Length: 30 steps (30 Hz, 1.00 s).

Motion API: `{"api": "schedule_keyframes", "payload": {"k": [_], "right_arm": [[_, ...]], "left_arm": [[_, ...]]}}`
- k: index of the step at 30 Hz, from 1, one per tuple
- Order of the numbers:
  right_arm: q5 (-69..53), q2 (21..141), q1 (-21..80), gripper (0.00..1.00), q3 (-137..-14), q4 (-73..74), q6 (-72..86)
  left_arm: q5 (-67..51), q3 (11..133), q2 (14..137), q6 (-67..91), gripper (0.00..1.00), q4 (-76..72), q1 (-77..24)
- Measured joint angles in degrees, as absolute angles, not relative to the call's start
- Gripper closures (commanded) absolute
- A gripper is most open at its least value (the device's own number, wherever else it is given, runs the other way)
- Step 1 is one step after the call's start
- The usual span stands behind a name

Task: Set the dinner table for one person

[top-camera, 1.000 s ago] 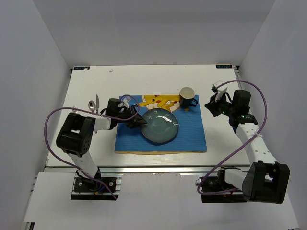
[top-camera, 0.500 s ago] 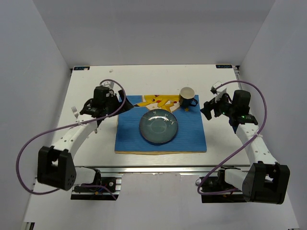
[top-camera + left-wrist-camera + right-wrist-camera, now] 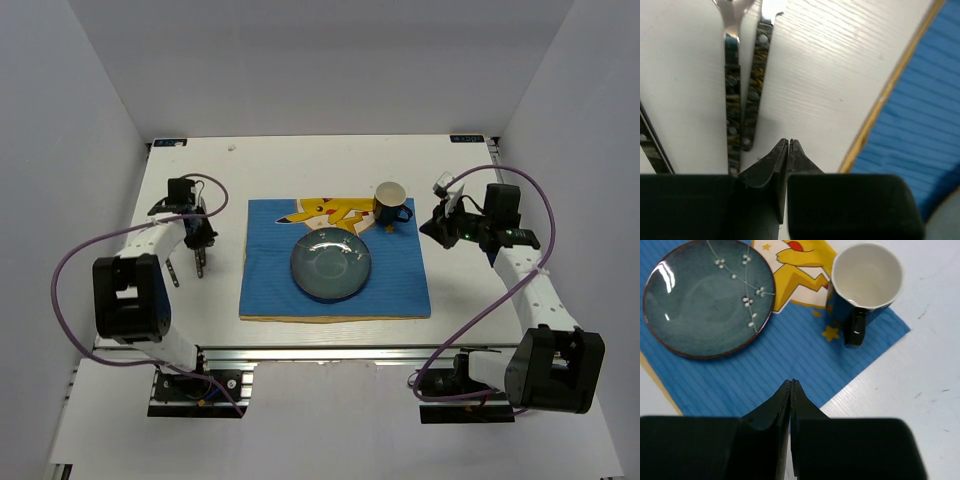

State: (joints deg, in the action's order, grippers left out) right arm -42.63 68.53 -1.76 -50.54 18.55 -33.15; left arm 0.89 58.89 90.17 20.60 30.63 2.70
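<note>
The white dinner table [image 3: 320, 165] carries a blue placemat [image 3: 400, 285] with a yellow cartoon figure. A blue-green plate [image 3: 331, 264] lies at the mat's middle and a dark blue mug [image 3: 390, 205] stands at its far right corner. Cutlery with dark riveted handles [image 3: 200, 264] lies on the table left of the mat. My left gripper [image 3: 203, 248] is shut and empty, its tips [image 3: 787, 142] just right of the nearest handle's end [image 3: 746, 142]. My right gripper [image 3: 440, 225] is shut and empty, over the mat's right edge [image 3: 791, 382], with the mug [image 3: 867, 282] and plate [image 3: 707, 297] ahead.
In the left wrist view two handles [image 3: 732, 100] lie side by side, a third [image 3: 650, 135] at the far left; the mat's yellow edge [image 3: 890, 85] runs to the right. A silver rail [image 3: 320, 352] borders the table's near edge. White walls enclose the table.
My left arm has swung left from the plate's edge to the cutlery beside the mat. The right gripper has barely moved. The plate and mug stay in place.
</note>
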Motion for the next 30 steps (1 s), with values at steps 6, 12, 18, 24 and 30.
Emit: {"api": "schedule_keyframes", "payload": {"k": [6,12,18,24,30], "right_arm": [[-44.4,68.51,-1.76,0.91,-48.93,20.08,-33.45],[-45.06,68.49,-1.76,0.91,-47.79,20.69,-33.36],[-45.15,68.53,-1.76,0.9,-47.79,20.67,-33.36],[-45.17,69.06,-1.76,0.9,-47.86,20.69,-33.23],[-45.17,69.34,-1.76,0.89,-47.9,20.69,-33.15]], "left_arm": [[5.37,63.11,96.71,15.64,0.69,31.42,3.33],[8.64,69.23,101.97,11.09,0.63,30.89,3.38],[9.69,71.77,105.49,8.75,0.62,30.11,3.53],[9.67,72.49,108.57,7.73,0.61,29.56,3.57],[9.65,72.49,110.06,7.29,0.61,29.1,3.6]]}}
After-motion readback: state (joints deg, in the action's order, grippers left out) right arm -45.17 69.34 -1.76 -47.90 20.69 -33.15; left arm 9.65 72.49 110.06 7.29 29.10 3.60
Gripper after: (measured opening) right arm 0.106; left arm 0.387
